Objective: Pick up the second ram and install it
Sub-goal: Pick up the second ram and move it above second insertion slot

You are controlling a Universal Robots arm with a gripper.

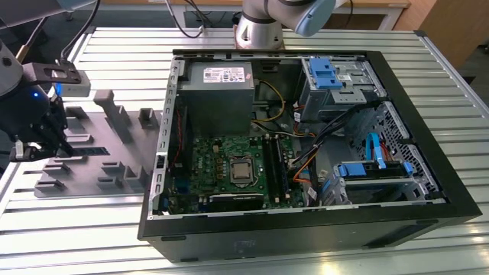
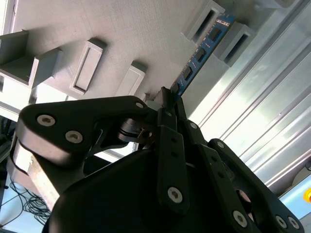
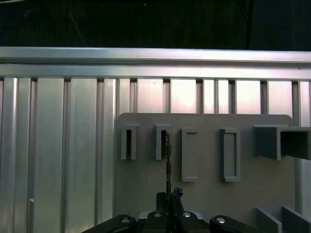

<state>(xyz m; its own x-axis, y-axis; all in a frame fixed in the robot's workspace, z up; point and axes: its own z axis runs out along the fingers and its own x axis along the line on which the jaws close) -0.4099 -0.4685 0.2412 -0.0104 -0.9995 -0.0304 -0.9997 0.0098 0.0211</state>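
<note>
step in hand: pick-up, past the grasp. gripper (image 3: 168, 196) is down over the grey holder tray (image 3: 209, 155), which lies on the ribbed metal table (image 3: 58, 145) at the exterior view's left, well apart from the open computer case (image 1: 450, 192).

the second ram (image 2: 201, 48) is held on edge above the tray. its far end sticks out free above the holders; its near end is between the fingertips (image 2: 164, 95). in both wrist views the tips are drawn in on either side of the board with no gap that i can make out. i read the claw as clamped on the stick, not open. ram looks lifted, out of the holder.

judgement: install not started. the stick is already clear of the posts; carrying it to the case calls for no twist, since the board is thin and held at one end only. next it has to reach the long black slots (image 1: 273, 166) on the green motherboard (image 1: 229, 166) inside the case.

hard to make out:
- first wrist view gives the ram edge-on, a thin dark line; chips not readable there.
- contact edge and notch not clear against the tray.
- exterior view: gripper body covers the grasp point.
- slot latches and whether a slot is already filled: too small to tell.
</note>
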